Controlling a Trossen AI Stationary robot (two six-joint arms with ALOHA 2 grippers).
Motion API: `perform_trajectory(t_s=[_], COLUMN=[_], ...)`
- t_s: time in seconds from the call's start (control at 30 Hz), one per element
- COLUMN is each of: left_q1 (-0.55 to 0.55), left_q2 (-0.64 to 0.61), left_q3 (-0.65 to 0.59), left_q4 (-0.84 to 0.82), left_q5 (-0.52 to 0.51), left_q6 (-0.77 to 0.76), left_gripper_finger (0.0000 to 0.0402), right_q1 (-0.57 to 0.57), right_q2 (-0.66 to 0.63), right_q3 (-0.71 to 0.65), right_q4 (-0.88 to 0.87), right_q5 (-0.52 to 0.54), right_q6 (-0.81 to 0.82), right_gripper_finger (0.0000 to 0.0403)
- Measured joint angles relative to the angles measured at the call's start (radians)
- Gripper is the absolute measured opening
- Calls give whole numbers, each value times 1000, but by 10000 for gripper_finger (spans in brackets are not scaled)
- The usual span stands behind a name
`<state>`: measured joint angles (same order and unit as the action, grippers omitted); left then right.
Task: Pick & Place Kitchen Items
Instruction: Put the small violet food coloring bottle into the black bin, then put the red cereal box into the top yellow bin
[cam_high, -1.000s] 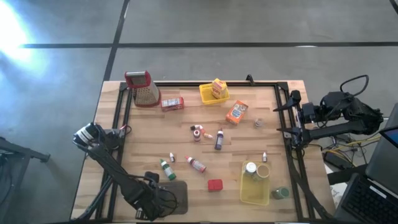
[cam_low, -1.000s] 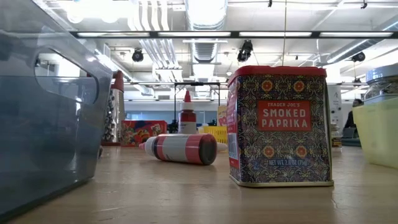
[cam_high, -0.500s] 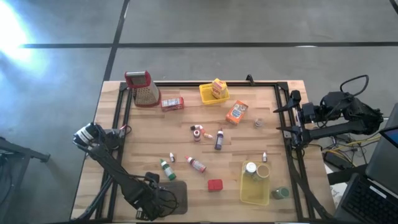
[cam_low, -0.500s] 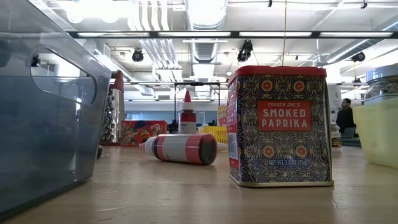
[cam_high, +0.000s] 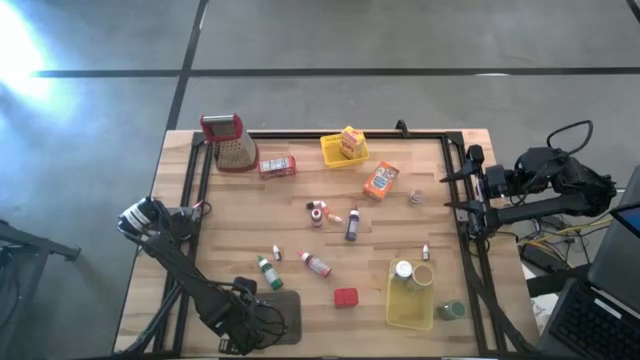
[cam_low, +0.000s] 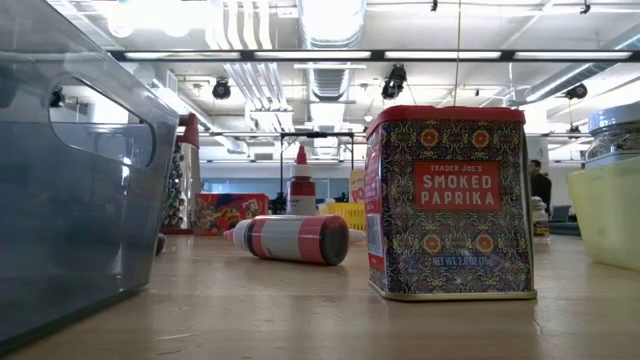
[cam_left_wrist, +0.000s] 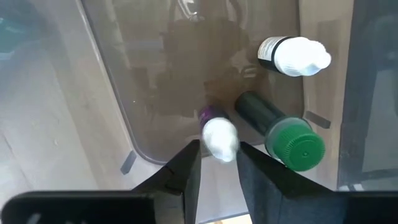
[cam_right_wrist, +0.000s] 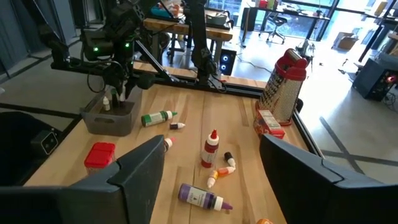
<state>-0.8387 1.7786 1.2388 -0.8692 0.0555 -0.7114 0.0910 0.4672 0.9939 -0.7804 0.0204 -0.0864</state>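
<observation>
The left gripper (cam_left_wrist: 219, 163) hangs over the grey tray (cam_left_wrist: 155, 93) at the bench's (cam_high: 330, 190) near left, fingers slightly apart around a white-capped bottle (cam_left_wrist: 219, 135); I cannot tell if it is pinched. Two more bottles lie in the tray. The right gripper (cam_right_wrist: 211, 163), spread wide, waits off the bench's right edge; other items lie scattered mid-bench.

**Surfaces and finishes**

The table (cam_high: 300, 245) is pale planked wood, matt, framed by dark metal rails (cam_high: 195, 190). The paprika tin (cam_low: 449, 200) looks like printed metal with a soft sheen. The grey tray (cam_low: 70, 180) is translucent glossy plastic; the small bottles (cam_left_wrist: 292, 55) in it seem smooth plastic. The grater (cam_right_wrist: 281, 84) is perforated shiny metal.
</observation>
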Motion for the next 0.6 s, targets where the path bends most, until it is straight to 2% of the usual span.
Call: perform_trajectory(t_s=[0.6], left_q1=[0], left_q2=[0], left_q3=[24], left_q4=[-41], left_q5=[0], left_q6=[6], left_gripper_finger=[166], right_q1=[0], right_q2=[0], right_q3=[0], right_q4=[0], right_q5=[0], right_q6=[3], right_gripper_finger=[224])
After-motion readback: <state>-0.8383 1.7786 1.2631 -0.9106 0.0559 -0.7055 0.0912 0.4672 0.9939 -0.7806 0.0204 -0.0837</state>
